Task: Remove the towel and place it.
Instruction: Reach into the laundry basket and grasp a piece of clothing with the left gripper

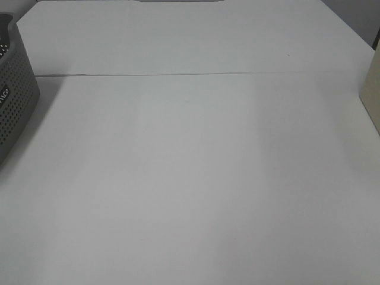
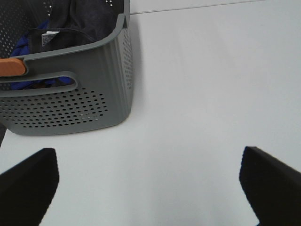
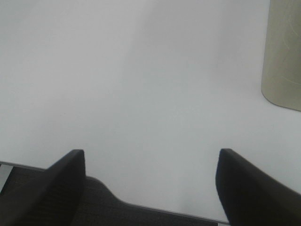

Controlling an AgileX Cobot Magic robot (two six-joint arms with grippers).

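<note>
**A:** Where is the towel?

**B:** My left wrist camera shows a dark cloth that I take for the towel [image 2: 89,21], bunched inside the grey basket [image 2: 70,103] with a white tag on it. The basket stands at the left edge of the table [image 1: 196,178]. The high camera shows only the basket's wall, not what is in it.

**A:** And your grippers?

**B:** Both are spread wide and hold nothing. My left gripper [image 2: 146,153] hangs over bare table, just beside the basket and touching neither. My right gripper [image 3: 151,153] is over bare table too, near a beige container [image 3: 284,52] on the right side.

**A:** So what is the step?

**B:** I judge it to be reaching in with my left arm, since that one is closest.

**A:** How do you do it well?

**B:** I should come in above the rim, not through the wall, and keep the jaws wide until they straddle a thick fold of the dark cloth. Something blue [image 2: 26,44] lies next to it, so I must pinch the towel alone. Then I should lift straight up until the cloth clears the rim before swinging over to the table.
</note>
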